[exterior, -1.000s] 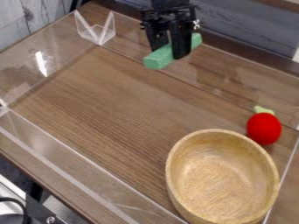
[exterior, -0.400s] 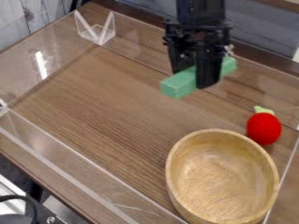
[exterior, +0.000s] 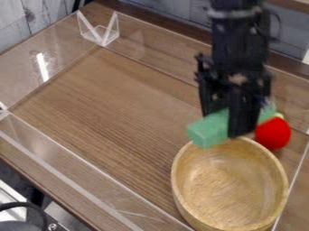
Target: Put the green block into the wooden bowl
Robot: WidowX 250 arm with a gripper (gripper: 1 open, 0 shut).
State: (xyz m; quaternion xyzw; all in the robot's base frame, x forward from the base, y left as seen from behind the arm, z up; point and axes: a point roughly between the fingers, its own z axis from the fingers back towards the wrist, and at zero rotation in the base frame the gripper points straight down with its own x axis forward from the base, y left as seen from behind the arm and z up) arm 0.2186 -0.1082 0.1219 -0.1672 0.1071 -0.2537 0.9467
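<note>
Gripping the green block (exterior: 219, 128) between closed jaws, the black gripper (exterior: 237, 120) is hanging above the wooden bowl (exterior: 229, 183), at the bowl's far rim. The block is sitting clear of the table, tilted, with its lower left end pointing down toward the rim and its upper end showing again beyond the dark fingers. Whether the block's lowest corner is touching the rim or only overlapping it in this view cannot be told; it is reading as just above it.

The arm is coming down into view from the top edge, steeply inclined, its black body covering part of the tabletop beyond the bowl.

The bowl is resting upright on the wooden table (exterior: 108, 99), at the near right of the surface, its inside showing pale grain and holding nothing visible. A red round object (exterior: 274, 133) with a small green top is lying just beyond the bowl's far right rim, partly hidden behind the gripper fingers; contact with the bowl cannot be judged.

A clear plastic wall (exterior: 49, 68) is running around the table, well apart from the bowl on its left side, with a folded clear corner piece (exterior: 99, 29) standing at the far left.
</note>
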